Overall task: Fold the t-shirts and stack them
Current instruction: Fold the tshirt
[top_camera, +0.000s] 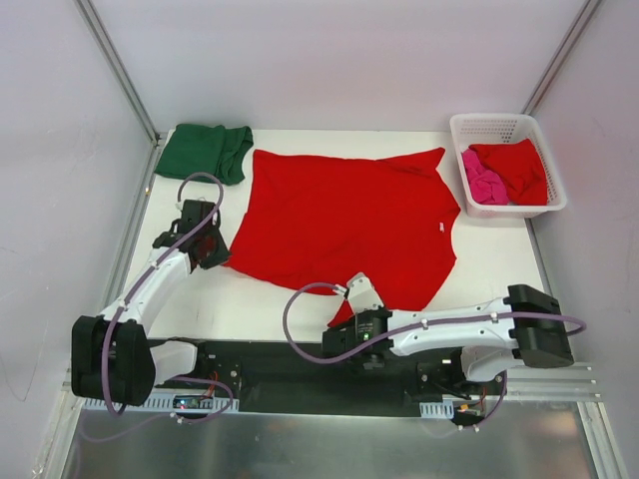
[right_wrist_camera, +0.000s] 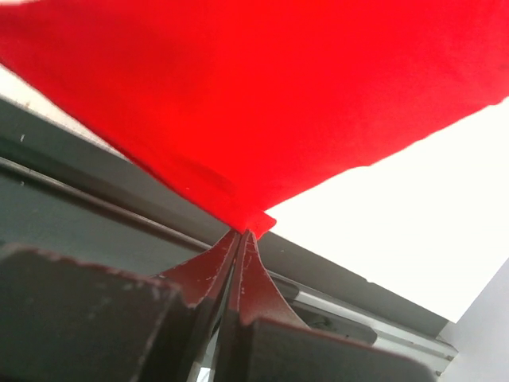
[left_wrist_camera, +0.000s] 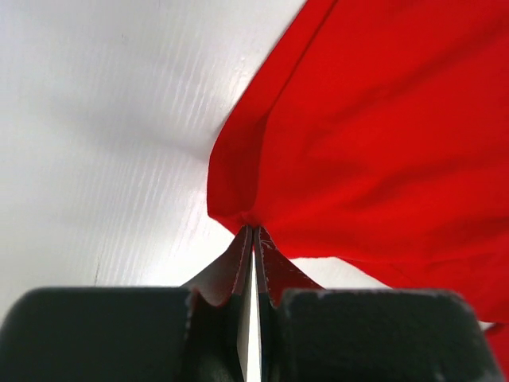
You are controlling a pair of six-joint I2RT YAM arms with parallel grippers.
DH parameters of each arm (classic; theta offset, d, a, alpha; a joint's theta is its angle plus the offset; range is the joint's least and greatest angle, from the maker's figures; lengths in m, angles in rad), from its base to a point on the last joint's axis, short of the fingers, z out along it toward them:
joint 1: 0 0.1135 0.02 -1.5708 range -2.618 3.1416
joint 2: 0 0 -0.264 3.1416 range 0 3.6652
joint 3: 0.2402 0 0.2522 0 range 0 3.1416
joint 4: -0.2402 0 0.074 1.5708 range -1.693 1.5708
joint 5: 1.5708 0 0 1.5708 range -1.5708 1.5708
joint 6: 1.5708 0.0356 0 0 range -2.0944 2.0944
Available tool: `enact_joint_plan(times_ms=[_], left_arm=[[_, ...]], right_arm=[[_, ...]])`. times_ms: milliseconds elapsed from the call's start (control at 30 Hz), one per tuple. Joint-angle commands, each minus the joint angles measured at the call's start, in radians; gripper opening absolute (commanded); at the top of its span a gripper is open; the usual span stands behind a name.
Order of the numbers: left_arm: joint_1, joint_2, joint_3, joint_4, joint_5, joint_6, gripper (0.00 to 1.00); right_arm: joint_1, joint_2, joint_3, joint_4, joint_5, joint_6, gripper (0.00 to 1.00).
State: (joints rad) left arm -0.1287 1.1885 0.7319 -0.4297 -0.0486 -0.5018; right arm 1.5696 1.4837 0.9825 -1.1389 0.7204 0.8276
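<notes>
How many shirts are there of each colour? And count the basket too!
Red cloth t-shirts: 2 (spread-out red t-shirt, crumpled red t-shirt)
Folded dark green cloth t-shirt: 1
Crumpled pink cloth t-shirt: 1
White plastic lattice basket: 1
Total: 5 things, 4 of them shirts

Basket [top_camera: 489,119] right of spread tee [top_camera: 339,220]

So the left arm [top_camera: 150,287] is angling forward from its base, and the left gripper [left_wrist_camera: 251,232] is pinching a corner of the red t-shirt [top_camera: 339,225], jaws squeezed tight. The right arm [top_camera: 459,329] is stretching sideways toward the left, low down, with the right gripper [right_wrist_camera: 242,233] clamping another corner of the same shirt.
</notes>
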Motion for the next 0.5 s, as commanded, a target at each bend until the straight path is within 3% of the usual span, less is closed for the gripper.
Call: enact_joint_plan(times_ms=[0, 467], left_arm=[[0.011, -0.03, 0.076, -0.072, 0.009, 0.022, 0.0], [0.054, -0.029, 0.132, -0.135, 0.006, 0.063, 0.0]], right_arm=[[-0.035, -0.065, 0.071, -0.133, 0.083, 0.054, 0.01], [-0.17, -0.233, 0.117, -0.364, 0.136, 0.192, 0.01]])
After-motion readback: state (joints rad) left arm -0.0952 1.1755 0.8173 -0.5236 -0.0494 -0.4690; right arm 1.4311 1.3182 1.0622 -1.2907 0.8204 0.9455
